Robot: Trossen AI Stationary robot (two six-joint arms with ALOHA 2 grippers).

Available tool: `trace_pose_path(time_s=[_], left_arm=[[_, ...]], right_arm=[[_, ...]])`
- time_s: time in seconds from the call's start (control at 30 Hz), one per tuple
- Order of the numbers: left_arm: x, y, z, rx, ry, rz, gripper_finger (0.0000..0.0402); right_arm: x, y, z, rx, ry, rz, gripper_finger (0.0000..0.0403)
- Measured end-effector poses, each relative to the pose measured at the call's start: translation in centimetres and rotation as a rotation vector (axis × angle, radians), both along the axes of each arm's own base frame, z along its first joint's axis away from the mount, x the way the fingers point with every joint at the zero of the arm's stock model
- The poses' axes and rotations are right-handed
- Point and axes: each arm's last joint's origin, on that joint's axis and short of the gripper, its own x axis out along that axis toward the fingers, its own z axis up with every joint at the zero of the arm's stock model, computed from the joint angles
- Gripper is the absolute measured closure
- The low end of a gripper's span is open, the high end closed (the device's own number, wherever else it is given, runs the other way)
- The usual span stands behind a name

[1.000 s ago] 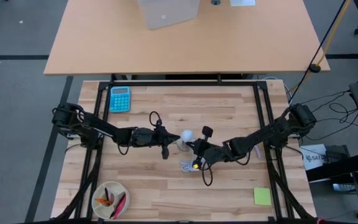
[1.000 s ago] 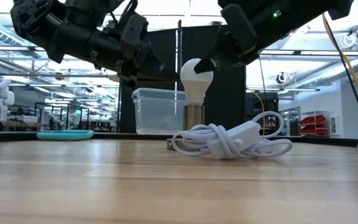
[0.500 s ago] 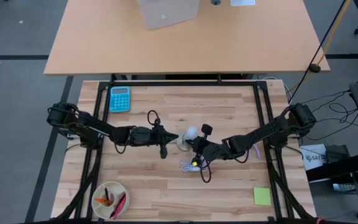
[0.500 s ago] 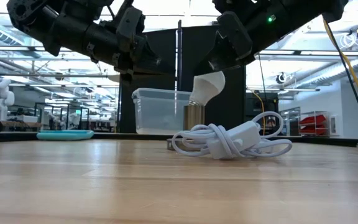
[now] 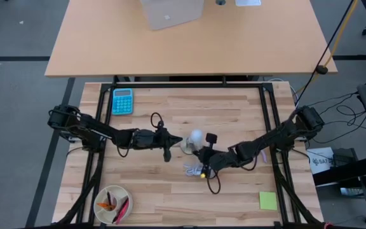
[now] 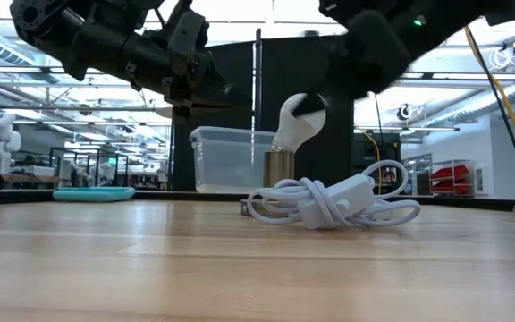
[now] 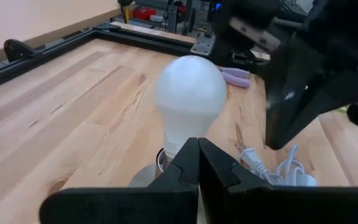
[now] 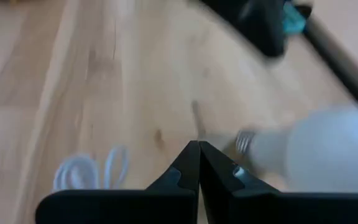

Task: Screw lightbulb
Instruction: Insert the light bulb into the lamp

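The white lightbulb [image 5: 196, 135] stands tilted with its screw base in the grey metal socket [image 6: 280, 166] at the table's middle; it also shows in the low view [image 6: 295, 116] and the left wrist view [image 7: 190, 93]. My left gripper [image 5: 168, 145] is shut, just left of the bulb and above the table. My right gripper [image 5: 203, 158] is shut, just near and right of the bulb. In the right wrist view the bulb [image 8: 328, 149] lies off to one side of the shut fingertips. My right gripper is blurred in the low view, where a dark part of it crosses the bulb's globe [image 6: 307, 105]. I cannot tell whether it touches the globe. Its shut fingertips hold nothing.
A white coiled cable [image 5: 194, 169] lies just near the socket, and shows in the low view [image 6: 329, 204]. A teal calculator [image 5: 122, 100] lies at the far left, a bowl with small items [image 5: 112, 205] at the near left, and a yellow-green note [image 5: 268, 201] at the near right.
The bulb stood upright in the socket and has tipped over toward the table's right while my right gripper was on its globe. My right gripper has then moved slightly down and toward the near side, still close to the bulb's globe. The bulb stays tilted.
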Motion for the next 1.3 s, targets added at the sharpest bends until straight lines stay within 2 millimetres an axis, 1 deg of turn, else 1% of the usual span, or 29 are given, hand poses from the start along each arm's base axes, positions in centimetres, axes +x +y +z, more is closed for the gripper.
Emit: trace_pose_path(time_s=[0.07,0.17,0.27,0.53,0.7,0.83,1.07,1.2,1.3], left_arm=[[0.0,0.0,0.0,0.001,0.0,0.0,0.0401],[0.0,0.1,0.0,0.006,-0.002,0.002,0.0401],[0.1,0.4,0.1,0.006,-0.014,0.014,0.0401],[0.2,1.1,0.4,0.001,-0.045,0.039,0.0401],[0.2,1.3,0.4,-0.002,-0.047,0.041,0.0401],[0.3,1.1,0.6,-0.013,-0.071,0.007,0.0401],[0.3,1.1,0.6,-0.021,-0.067,-0.017,0.0401],[0.3,1.1,0.5,-0.022,-0.062,-0.021,0.0401],[0.4,1.1,0.1,-0.021,-0.05,-0.02,0.0401]], right_arm=[[-0.4,-0.1,-0.5,0.018,0.042,-0.037,0.0403],[-0.8,-0.7,-0.9,0.028,0.071,-0.133,0.0403],[-0.9,-1.3,-1.2,0.049,0.091,-0.182,0.0403],[-0.7,-2.7,-1.2,0.082,0.068,-0.286,0.0403],[-0.9,-3.1,-1.4,0.082,0.055,-0.369,0.0403],[-0.8,-3.1,-1.1,0.059,0.033,-0.395,0.0403],[-0.1,-3.0,0.2,0.012,0.004,-0.394,0.0403],[0.1,-3.1,0.4,0.004,0.005,-0.386,0.0403],[0.1,-3.0,0.4,0.003,0.004,-0.379,0.0403]])
